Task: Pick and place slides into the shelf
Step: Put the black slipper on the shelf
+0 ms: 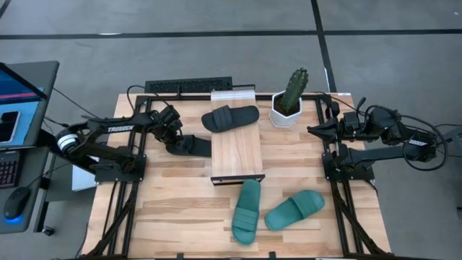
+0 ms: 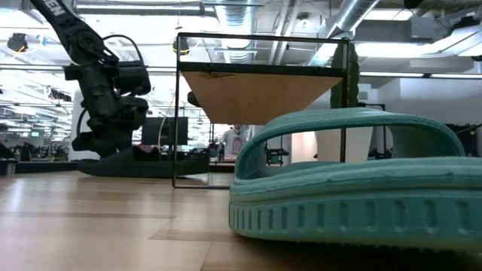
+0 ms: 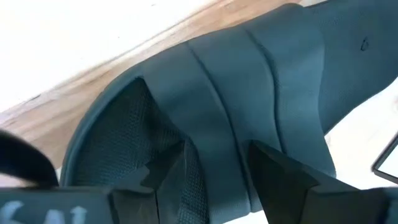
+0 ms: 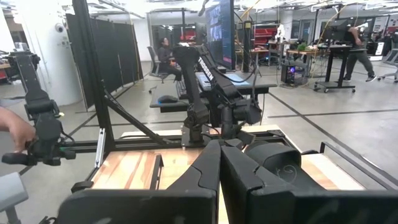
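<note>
One black slide (image 1: 229,118) lies across the far end of the shelf (image 1: 236,153), the narrow light-wood plank standing in the middle of the surface (image 1: 173,209). The second black slide (image 1: 189,145) lies on the surface just beside the shelf's left edge. The left end effector (image 1: 175,144) is down on it, and in the left wrist view its fingers (image 3: 163,177) stand narrowly on either side of the strap, one tucked beneath it, but it is not gripping this slide (image 3: 249,99). The two teal-green slides sit on the near part of the surface: one (image 1: 246,210) just in front of the shelf's near end, the other (image 1: 294,209) to its right, the two close together. A potted cactus (image 1: 290,99) stands beside the shelf's far right corner. The right end effector (image 1: 315,130) waits at the right edge of the surface, its fingers (image 4: 205,171) pressed together
</note>
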